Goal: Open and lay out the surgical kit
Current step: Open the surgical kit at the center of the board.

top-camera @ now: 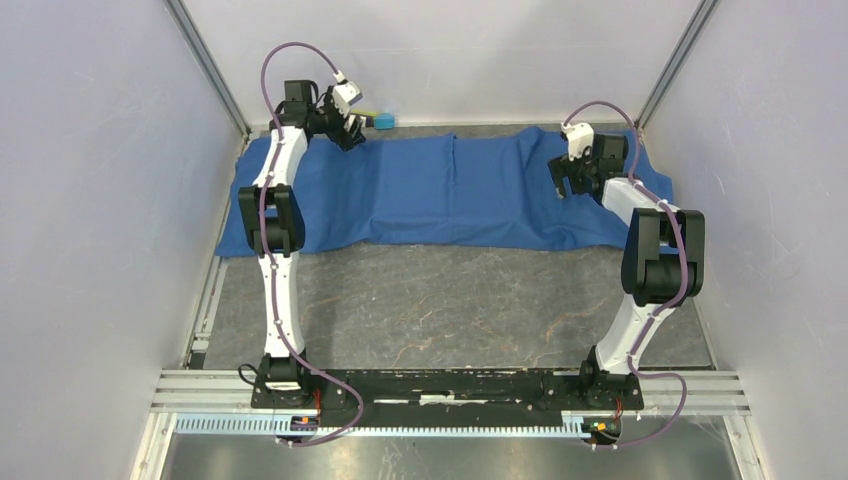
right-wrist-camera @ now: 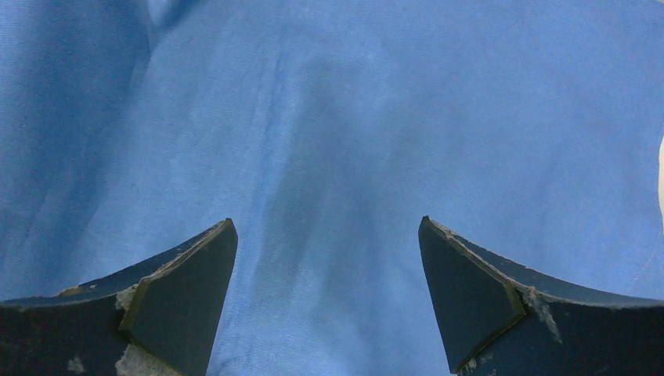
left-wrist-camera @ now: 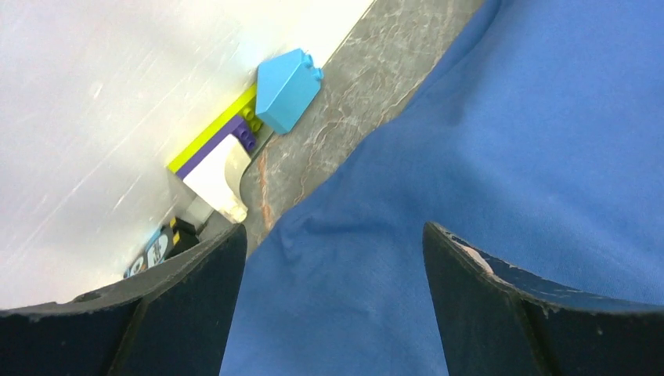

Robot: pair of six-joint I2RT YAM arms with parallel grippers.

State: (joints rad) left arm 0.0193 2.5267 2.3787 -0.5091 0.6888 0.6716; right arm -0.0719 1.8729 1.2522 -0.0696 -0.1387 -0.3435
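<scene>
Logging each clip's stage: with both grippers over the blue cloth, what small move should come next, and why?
Probably lower both and pinch the blue cloth at its ends. The left gripper and right gripper hang open and empty over opposite ends of it, and it lies as a flat band, not yet gripped.

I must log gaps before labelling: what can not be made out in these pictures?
- Top view: anything under the cloth is hidden by it.
- Top view: the left claw hides most blocks beside the blue block.
- Left wrist: a finger cuts off a dark block.
- Right wrist: the right edge cuts off a pale thing.
</scene>
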